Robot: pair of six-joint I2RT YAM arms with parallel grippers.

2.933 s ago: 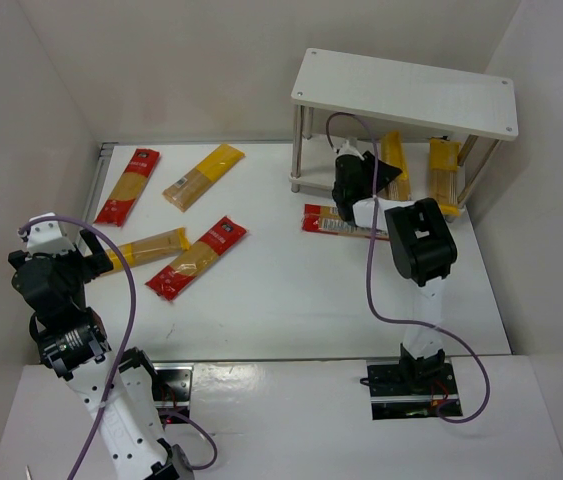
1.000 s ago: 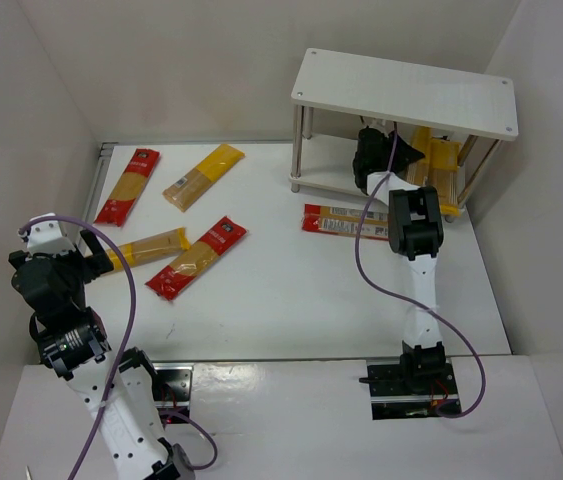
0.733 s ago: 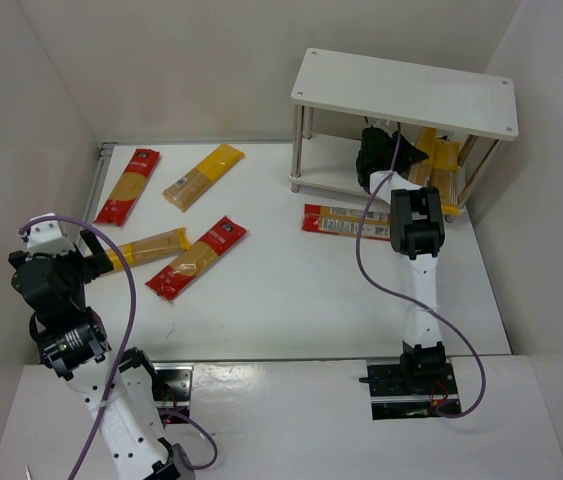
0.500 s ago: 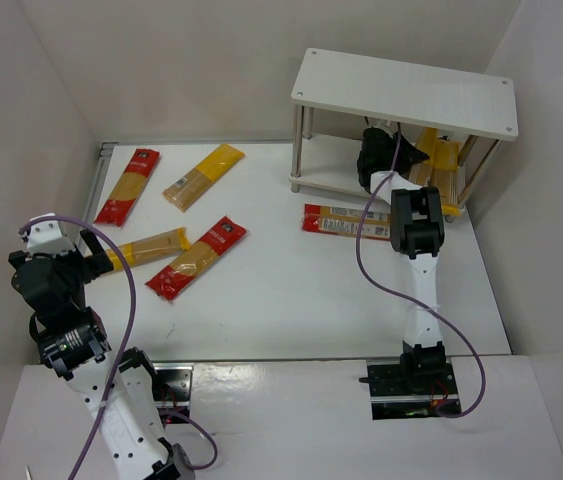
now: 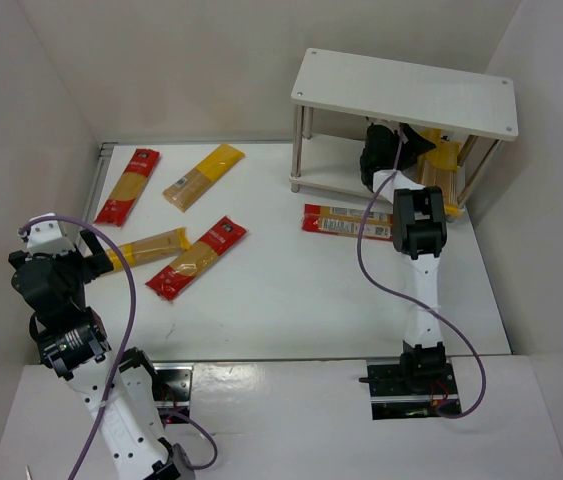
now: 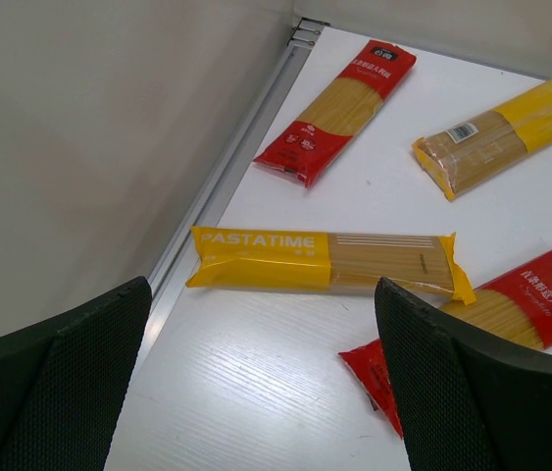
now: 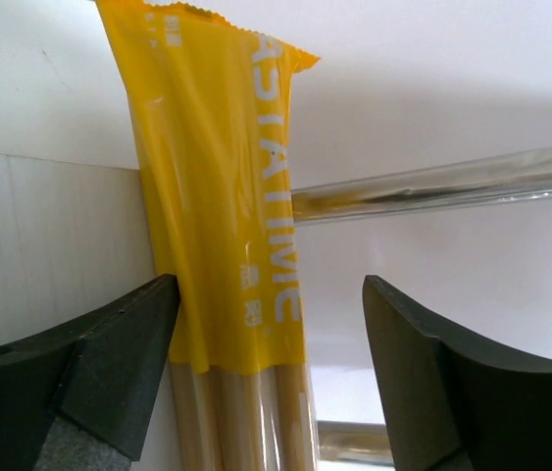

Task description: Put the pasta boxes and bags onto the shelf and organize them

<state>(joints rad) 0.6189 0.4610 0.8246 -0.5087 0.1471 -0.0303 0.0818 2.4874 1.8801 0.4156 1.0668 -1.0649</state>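
The shelf [image 5: 406, 92] is seen at the far right of the table [image 5: 291, 290], and the right arm is stretched under its top board. The right pincer [image 7: 271, 294] is spread. A yellow pack [image 7: 222, 196] is seen between its fingers [image 7: 109, 343], close against one of them and with a clear gap to the other, so nothing is pinched. This pack is laid on the lower tier [image 7: 50, 235], with a metal bar [image 7: 442, 182] of the shelf crossing behind it. In the top view, yellow packs [image 5: 447, 160] are seen on the lower tier beside the arm; how many cannot be told.

A labelled red pack [image 5: 341, 222] is left on the table just in front of the shelf.

The left pincer [image 6: 261, 294] is also spread, with nothing between its fingers, and is held above the left side of the table. Below it a PASTATIME pack [image 6: 325, 261] is laid flat, with a near red pack [image 6: 511, 314] just beside it. Farther off, a far red pack [image 6: 339, 110] is laid near the table's left edge and a far yellow pack [image 6: 501, 132] near it.
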